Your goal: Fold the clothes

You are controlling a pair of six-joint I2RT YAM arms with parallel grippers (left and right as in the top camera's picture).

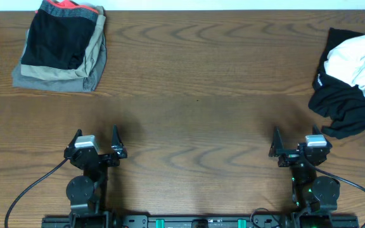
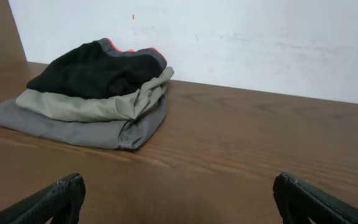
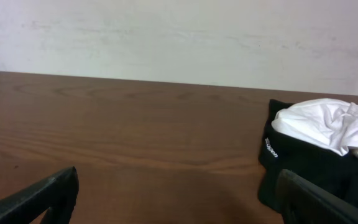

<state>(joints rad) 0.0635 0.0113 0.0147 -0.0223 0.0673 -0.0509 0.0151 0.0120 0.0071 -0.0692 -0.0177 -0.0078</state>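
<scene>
Near edge of desk (image 1: 195, 82): both arm bases sit here w/ black cables (image 1: 30, 190) trailing off each side. L gripper (image 1: 96, 133) sits toward the near-left corner, fingers spread wide, nothing btwn them; its wrist view shows only bare wood btwn the two black fingertips (image 2: 64, 193). R gripper (image 1: 296, 136) sits toward the near-right corner, likewise wide apart & holding nothing; both grippers are clear of any cloth.

Mid desk is wood grain only.

Farther back at the right edge lies the unfolded pile: a crumpled black garment (image 1: 347, 107) w/ a small white logo, & a bunched white garment (image 1: 363, 60) lying on top of it; part of the pile runs past the desk's right edge in the overhead view.

Far-left corner: folded stack (image 1: 62, 47), three layers; grey piece at the bottom, tan one in the middle, black one w/ a red-orange band on top; edges roughly aligned.

Behind the far edge is a white wall (image 2: 260, 37).
</scene>
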